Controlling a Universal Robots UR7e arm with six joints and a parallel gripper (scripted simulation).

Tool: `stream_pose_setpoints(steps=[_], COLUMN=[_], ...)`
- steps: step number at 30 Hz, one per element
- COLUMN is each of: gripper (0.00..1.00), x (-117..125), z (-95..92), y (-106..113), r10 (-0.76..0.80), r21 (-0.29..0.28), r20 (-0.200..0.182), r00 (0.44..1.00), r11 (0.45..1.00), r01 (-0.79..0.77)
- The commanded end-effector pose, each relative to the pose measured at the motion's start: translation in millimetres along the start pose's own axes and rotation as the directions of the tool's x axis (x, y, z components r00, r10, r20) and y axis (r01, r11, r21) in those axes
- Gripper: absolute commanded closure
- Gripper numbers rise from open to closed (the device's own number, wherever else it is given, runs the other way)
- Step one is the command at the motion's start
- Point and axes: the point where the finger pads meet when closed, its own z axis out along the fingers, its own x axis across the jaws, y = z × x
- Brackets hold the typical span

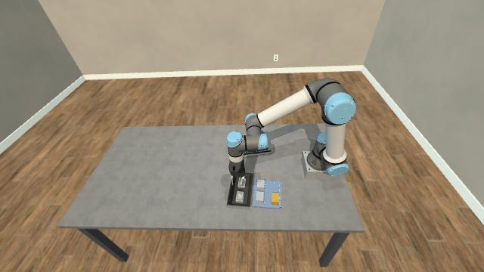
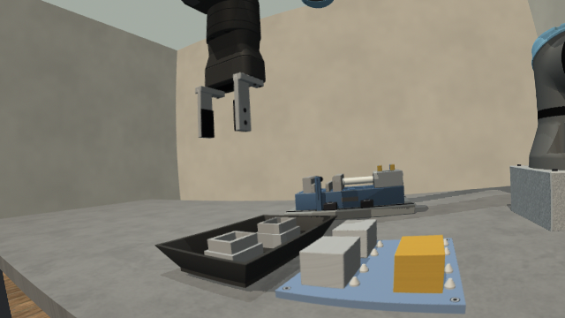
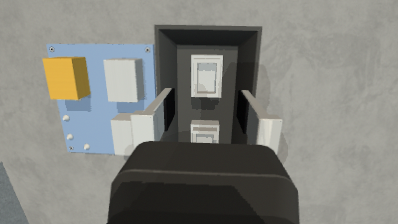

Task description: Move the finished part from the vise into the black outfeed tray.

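Finished part (image 2: 233,246), pale grey with a square pocket, lies in black tray (image 2: 185,261); gripper (image 2: 224,110) spread, empty.

A small machining workcell: blue vise (image 2: 353,197) and fixture plate (image 2: 380,296) on table (image 1: 159,181).

Arm (image 1: 283,107) stretched forward, wrist vertical, jaws wide apart, empty.
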Motion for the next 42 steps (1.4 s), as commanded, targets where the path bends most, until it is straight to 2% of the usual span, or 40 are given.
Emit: stream_pose_setpoints(steps=[1, 6, 7, 42], gripper=[0.00, 0.00, 1.00, 1.00], x=[0.3, 0.3, 0.3, 0.3], z=[-12.3, -14.0, -14.0, -14.0], y=[0.0, 0.1, 0.1, 0.1], r10=[0.000, 0.000, 0.000, 0.000], r21=[0.000, 0.000, 0.000, 0.000], r20=[0.000, 0.000, 0.000, 0.000], r00=[1.000, 1.000, 1.000, 1.000], r11=[1.000, 1.000, 1.000, 1.000], r01=[0.000, 0.000, 0.000, 0.000])
